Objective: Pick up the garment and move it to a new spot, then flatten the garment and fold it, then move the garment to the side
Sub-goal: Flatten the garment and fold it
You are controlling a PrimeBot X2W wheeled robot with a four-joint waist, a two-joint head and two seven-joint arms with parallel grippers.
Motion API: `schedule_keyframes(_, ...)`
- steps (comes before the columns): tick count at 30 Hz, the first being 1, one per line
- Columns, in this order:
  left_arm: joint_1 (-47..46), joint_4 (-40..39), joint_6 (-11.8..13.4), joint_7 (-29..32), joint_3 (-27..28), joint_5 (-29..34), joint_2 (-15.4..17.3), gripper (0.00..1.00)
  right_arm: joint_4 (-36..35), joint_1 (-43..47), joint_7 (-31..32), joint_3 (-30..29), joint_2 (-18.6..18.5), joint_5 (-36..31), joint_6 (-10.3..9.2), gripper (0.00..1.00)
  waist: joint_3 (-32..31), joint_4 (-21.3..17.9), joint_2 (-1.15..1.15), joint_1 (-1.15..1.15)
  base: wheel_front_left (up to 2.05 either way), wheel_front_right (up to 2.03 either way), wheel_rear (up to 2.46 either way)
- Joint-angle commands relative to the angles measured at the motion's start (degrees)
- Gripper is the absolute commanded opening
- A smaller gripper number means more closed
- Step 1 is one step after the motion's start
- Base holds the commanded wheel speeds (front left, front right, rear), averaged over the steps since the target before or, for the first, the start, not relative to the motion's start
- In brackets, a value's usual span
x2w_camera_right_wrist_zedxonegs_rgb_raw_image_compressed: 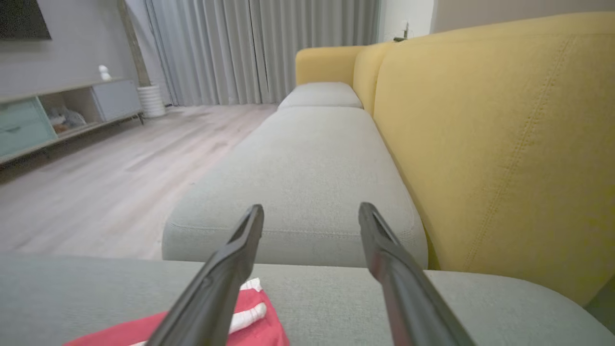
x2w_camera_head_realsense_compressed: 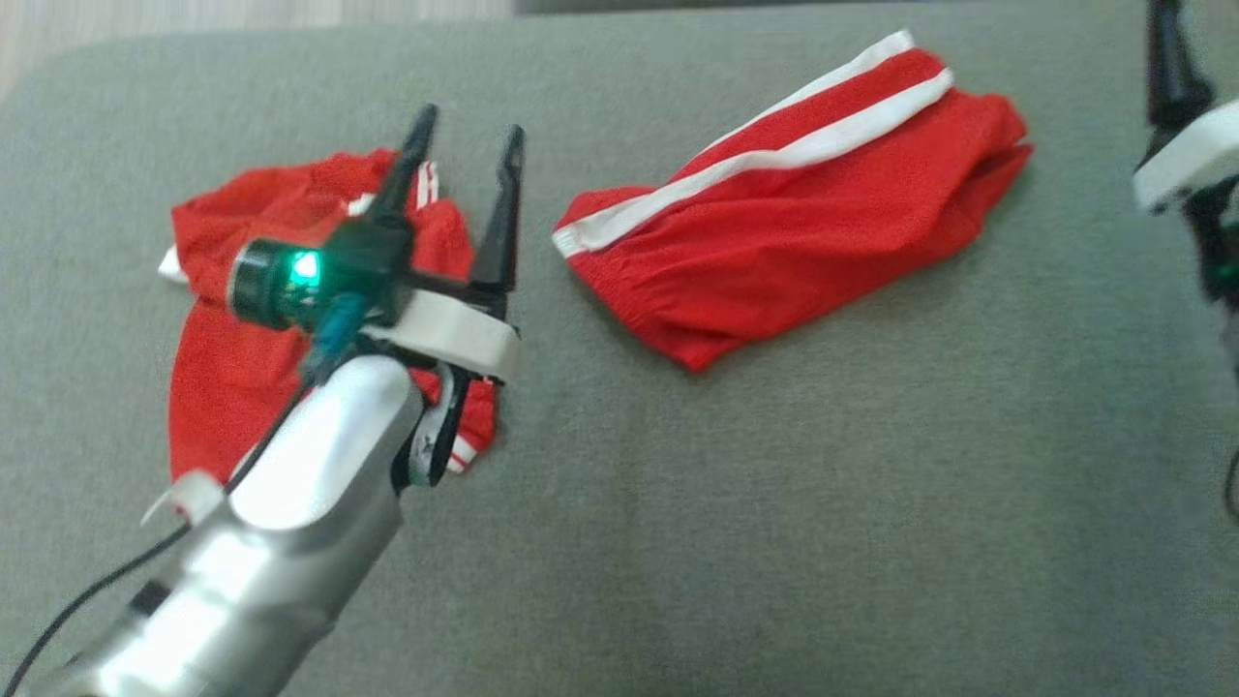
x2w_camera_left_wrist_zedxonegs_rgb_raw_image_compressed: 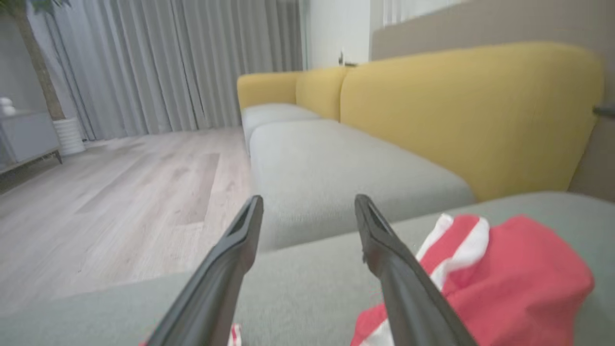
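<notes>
1 crumpled garment (x2w_camera_head_realsense_compressed: pixel 218 378) beneath splayed left pincer (x2w_camera_head_realsense_compressed: pixel 470 121)

Crumpled garment (x2w_camera_head_realsense_compressed: pixel 223 387) at L of cushion (x2w_camera_head_realsense_compressed: pixel 678 532), under L gripper (x2w_camera_head_realsense_compressed: pixel 470 121); folded garment (x2w_camera_head_realsense_compressed: pixel 794 223) to its R

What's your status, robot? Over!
Left end effector open, above crumpled red garment. Right end effector open, empty. Folded red garment lies apart on gray cushion. Nothing in the way.
</notes>
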Motion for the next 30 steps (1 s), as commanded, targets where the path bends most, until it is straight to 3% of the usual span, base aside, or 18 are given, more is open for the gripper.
schedule_keyframes(1, -0.38, -3.24, 0.74, -0.50, 3.54, 1.23, 1.96, 1.00, -2.80, 1.48, -1.00, 0.44, -0.06, 0.65, -0.05, 1.00, -2.38, -1.85, 0.00, 0.02, 0.00, 0.00, 0.00)
schedule_keyframes(8, 12.55, -13.84, 1.53, -0.52, 12.44, 6.98, 3.16, 1.00, -14.18, 14.92, -1.63, -3.11, 3.00, 1.00, -0.05, 1.00, -6.49, -4.52, 0.00, 0.02, 0.00, 0.00, 0.00)
schedule_keyframes(18, 28.68, -16.33, -1.43, -0.53, 20.40, 10.98, -1.59, 1.00, -26.99, 35.86, 0.12, -13.39, 13.01, -7.71, -0.05, 1.00, -9.20, -6.05, 0.00, 0.02, 0.00, 0.00, 0.00)
schedule_keyframes(24, 29.98, -16.26, -4.03, -0.53, 22.91, 13.78, -3.88, 1.00, -32.88, 39.20, 3.97, -17.26, 15.89, -12.57, -0.05, 1.00, -7.49, -5.10, 0.00, 0.02, 0.00, 0.00, 0.00)
schedule_keyframes(30, 27.83, -15.43, -7.00, -0.53, 24.32, 16.81, -5.75, 1.00, -37.89, 36.02, 10.32, -20.72, 16.49, -15.91, -0.05, 1.00, -2.77, -2.64, 0.00, 0.02, 0.00, 0.00, 0.00)
